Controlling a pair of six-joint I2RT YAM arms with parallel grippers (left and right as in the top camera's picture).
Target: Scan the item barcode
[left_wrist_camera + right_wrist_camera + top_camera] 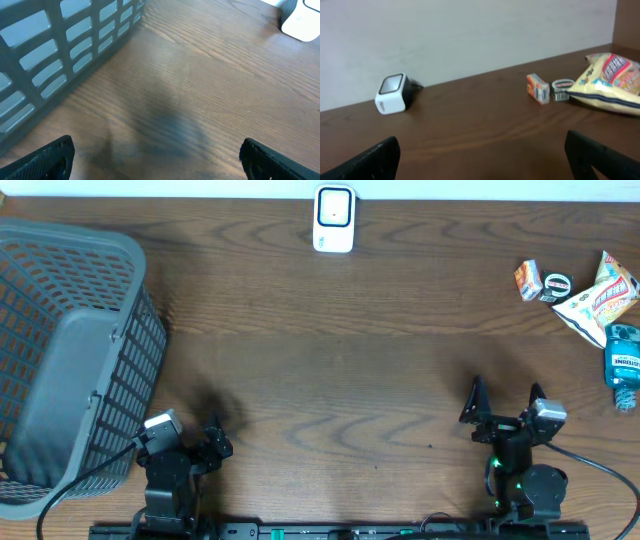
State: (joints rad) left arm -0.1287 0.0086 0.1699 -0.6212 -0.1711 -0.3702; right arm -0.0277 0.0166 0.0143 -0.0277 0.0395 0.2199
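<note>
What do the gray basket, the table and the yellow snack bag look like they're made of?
Gray basket: likely molded plastic with a matte finish, going by its uniform gray lattice walls.
Table: dark brown wood or wood-look laminate with a slight sheen. It shows flowing grain lines, but I can't tell which it is.
Yellow snack bag: thin, glossy plastic film with a crinkled, printed surface.

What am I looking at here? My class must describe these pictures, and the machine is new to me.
Two robot arms sit at a wooden table. One picture looks down from above; the other two come from wrist cameras, whose dark lower corners are fingers. The left gripper and right gripper are open and hold nothing. On the table: a grey basket at the left, a white scanner at the far edge, and at the right a small orange box, a snack bag and a blue bottle.
</note>
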